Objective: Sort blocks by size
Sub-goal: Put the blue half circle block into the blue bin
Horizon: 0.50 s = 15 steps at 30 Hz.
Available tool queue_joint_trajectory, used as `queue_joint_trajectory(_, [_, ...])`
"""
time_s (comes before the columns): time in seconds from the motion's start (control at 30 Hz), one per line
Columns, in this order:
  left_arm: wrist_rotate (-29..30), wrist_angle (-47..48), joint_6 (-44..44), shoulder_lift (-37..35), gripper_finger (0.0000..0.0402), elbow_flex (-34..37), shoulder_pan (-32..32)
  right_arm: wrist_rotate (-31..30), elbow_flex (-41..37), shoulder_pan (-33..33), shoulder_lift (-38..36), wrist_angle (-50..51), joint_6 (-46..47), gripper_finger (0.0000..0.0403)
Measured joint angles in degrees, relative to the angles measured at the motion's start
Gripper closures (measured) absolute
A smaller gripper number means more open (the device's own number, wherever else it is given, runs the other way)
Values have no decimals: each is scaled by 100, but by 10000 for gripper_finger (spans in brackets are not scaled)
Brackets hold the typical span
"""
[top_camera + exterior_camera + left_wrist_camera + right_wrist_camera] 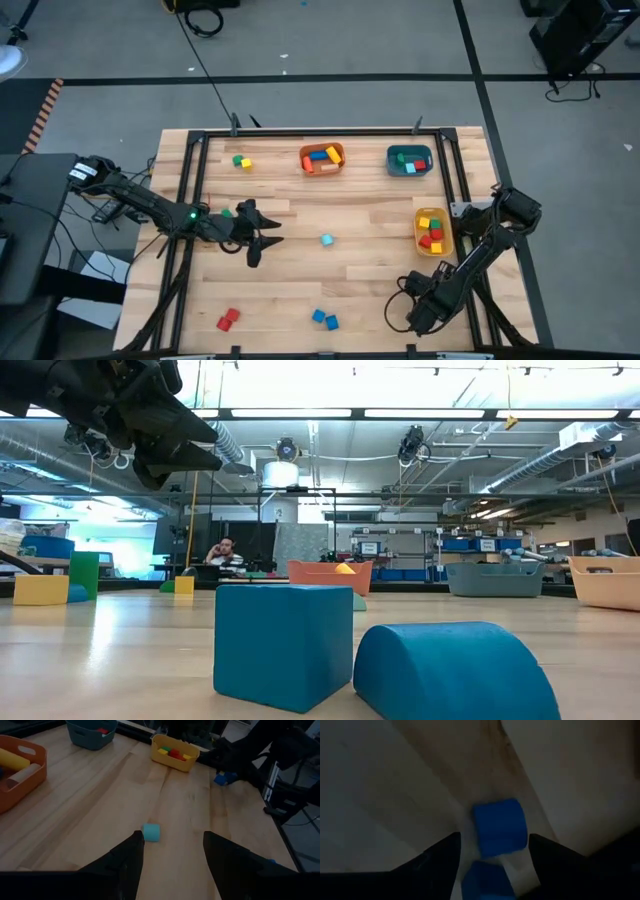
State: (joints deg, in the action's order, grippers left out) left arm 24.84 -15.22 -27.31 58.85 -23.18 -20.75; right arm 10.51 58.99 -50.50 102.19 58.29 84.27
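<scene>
**Closing my right gripper on a blue block**

The light blue block [151, 832] lies alone on the bare wood near the table's centre, small with a rounded edge, just ahead of my left gripper [170, 851], whose fingers are part open and hold nothing. I judge the step in hand is picking up a blue block with my right gripper: I should keep it centred between my fingers, stay square, and close on its flat faces, since the curved side would likely slip.

More blocks are scattered: a yellow and green pair [241, 161] near the far edge, red ones [228, 319] and blue ones [324, 319] along the near edge.

My right gripper [492, 851] hangs low over two blue blocks [498, 826], fingers apart on either side of them.

Orange bin [322, 158], teal bin [409, 160] and yellow bin [433, 231] already hold pieces. The blocks look matte and smooth, the tabletop pale planked wood
</scene>
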Motion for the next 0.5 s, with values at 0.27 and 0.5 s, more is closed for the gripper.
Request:
queue_joint_trajectory(0.27, [0,8,0,0,188,0,0,12,-327,0,-33,-533,-48,186])
queue_joint_trajectory(0.5, [-1,13,0,0,188,0,0,-162,-179,2,-40,-496,-212,256])
